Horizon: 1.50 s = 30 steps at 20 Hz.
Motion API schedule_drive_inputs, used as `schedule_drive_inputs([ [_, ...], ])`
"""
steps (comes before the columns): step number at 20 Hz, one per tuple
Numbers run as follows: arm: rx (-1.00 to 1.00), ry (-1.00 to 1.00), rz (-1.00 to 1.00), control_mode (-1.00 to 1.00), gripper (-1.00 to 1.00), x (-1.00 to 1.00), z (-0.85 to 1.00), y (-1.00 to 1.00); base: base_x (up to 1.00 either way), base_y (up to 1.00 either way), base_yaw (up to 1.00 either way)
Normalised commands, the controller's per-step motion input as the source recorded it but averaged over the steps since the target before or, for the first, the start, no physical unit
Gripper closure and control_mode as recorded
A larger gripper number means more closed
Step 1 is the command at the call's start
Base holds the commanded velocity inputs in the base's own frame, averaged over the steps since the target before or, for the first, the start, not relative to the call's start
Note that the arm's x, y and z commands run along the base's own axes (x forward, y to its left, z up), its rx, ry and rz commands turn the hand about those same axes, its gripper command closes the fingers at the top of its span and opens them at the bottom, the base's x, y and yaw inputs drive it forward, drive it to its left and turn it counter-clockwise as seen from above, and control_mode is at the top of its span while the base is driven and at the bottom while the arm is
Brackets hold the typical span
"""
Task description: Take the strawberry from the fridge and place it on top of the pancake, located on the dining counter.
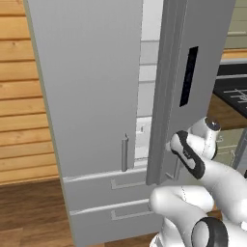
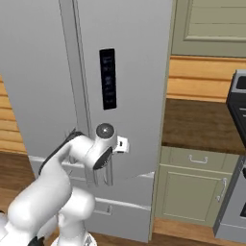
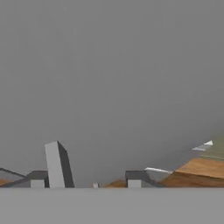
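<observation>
The fridge (image 1: 91, 96) is tall and light grey; its left door is closed, while its right door (image 1: 202, 58) stands ajar. The gap between the doors shows white shelves (image 1: 146, 91). The strawberry is hidden; the pancake and the dining counter are out of view. My hand (image 2: 104, 144) sits low against the front of the right door, by its vertical bar handle (image 2: 106, 175). In the hand view my gripper (image 3: 89, 180) faces the flat grey door from very close. Its fingertips (image 3: 137, 178) stand apart with the door's handle bar between them, near the left one.
The fridge's lower drawers (image 1: 111, 193) lie just below my arm. A dark wood countertop (image 2: 202, 125) on pale green cabinets (image 2: 192, 187) adjoins the fridge on the right, with a dark stove (image 2: 238, 96) beyond. A plank wall (image 1: 19, 96) and wooden floor (image 1: 29, 212) lie to the left.
</observation>
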Motion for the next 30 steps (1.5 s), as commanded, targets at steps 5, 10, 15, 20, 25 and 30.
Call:
schedule_drive_inputs([
  [5, 0.06, -0.16, 0.00, -1.00, -1.00, -0.42, 0.09, -0.40, 0.00, 0.00, 0.00],
  [10, -0.01, -0.03, 0.03, -1.00, -1.00, -0.36, 0.86, -0.13, 0.00, 0.00, 0.00],
  [15, -0.07, 0.06, -0.05, -1.00, -1.00, -0.68, 0.97, 0.41, 0.00, 0.00, 0.00],
  [20, -0.43, 0.25, -0.15, -1.00, -1.00, -0.33, 0.79, 1.00, 0.00, 0.00, 0.00],
  [25, -0.61, 0.30, -0.05, -1.00, -1.00, 0.01, 0.81, 1.00, 0.00, 0.00, 0.00],
  [30, -0.53, 0.37, -0.04, -1.00, -1.00, 0.47, 0.17, 0.72, 0.00, 0.00, 0.00],
])
